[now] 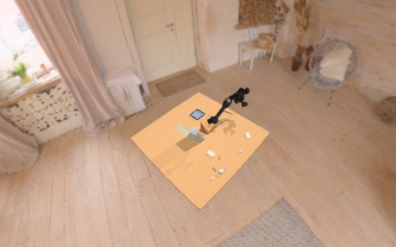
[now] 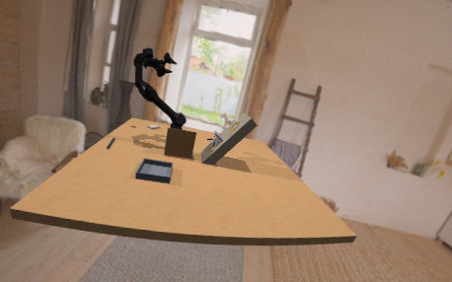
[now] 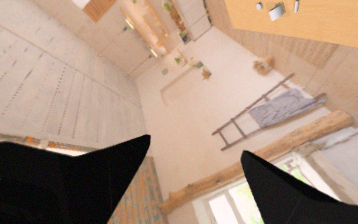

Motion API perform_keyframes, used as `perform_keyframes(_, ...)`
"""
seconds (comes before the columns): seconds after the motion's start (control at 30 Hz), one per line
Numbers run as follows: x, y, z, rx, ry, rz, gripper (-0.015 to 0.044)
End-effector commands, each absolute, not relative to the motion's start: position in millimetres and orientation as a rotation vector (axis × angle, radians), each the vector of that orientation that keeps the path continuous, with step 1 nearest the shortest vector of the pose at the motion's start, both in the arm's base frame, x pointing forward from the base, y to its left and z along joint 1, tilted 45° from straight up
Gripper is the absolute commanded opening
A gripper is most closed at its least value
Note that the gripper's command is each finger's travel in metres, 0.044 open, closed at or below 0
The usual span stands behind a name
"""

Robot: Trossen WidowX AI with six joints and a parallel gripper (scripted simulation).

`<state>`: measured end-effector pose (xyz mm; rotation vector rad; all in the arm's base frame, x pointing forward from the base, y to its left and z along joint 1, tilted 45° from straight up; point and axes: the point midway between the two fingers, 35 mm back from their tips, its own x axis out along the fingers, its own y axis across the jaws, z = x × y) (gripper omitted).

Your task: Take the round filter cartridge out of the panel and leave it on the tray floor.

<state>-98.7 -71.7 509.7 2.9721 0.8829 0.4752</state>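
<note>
The service panel (image 1: 193, 136) (image 2: 233, 141) is a grey slab standing tilted on the table. A small pale grey-blue part (image 1: 194, 129) (image 2: 217, 138) stands out from its face. The round cartridge and its slots are too small to make out. The dark blue tray (image 2: 153, 178) lies on the table beside the panel, and no object shows on its pale floor. My gripper (image 2: 173, 67) (image 3: 195, 147) is open with nothing between its fingers. It hangs high above the table, well away from the panel and tray.
A brown upright board (image 2: 180, 143) stands between the arm's base and the tray, close to the panel. Cream blocks (image 1: 211, 153) (image 1: 247, 136) and several small pieces lie on the table's other side. A thin dark bar (image 2: 111, 143) lies near a table edge.
</note>
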Motion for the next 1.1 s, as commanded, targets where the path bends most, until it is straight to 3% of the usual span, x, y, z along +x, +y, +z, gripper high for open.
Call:
perform_keyframes(0.0, -97, -69, 511, 2.958, 0.875, 0.472, 0.0374)
perform_keyframes(0.33, 20, 38, 522, 2.223, 0.620, 0.306, 0.0111)
perform_keyframes(0.67, 153, 77, 478, 1.576, 0.580, 0.219, 0.0110)
perform_keyframes(1.07, 274, 52, 374, 0.976, 0.661, 0.240, 0.0110)
